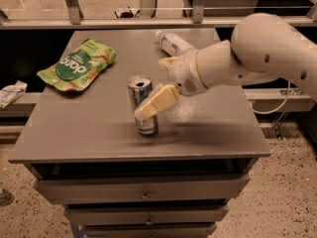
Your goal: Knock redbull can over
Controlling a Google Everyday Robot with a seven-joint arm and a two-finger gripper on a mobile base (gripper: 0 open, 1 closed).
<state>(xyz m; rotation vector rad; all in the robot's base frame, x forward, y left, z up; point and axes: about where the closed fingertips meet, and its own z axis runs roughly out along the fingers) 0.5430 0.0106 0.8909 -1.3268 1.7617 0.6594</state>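
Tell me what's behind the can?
Bare table, then farther back a bottle lying down. The gripper is at the can, and one finger crosses its front and hides part of it.

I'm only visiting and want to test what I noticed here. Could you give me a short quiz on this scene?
1. True or false: the can lies flat.
2. The gripper is right beside: A the can, B the bag, C a drawer?
3. Which thing lies on its side near the back of the table?
Key: 1 false, it is tipping to the left; 2 A; 3 the bottle.
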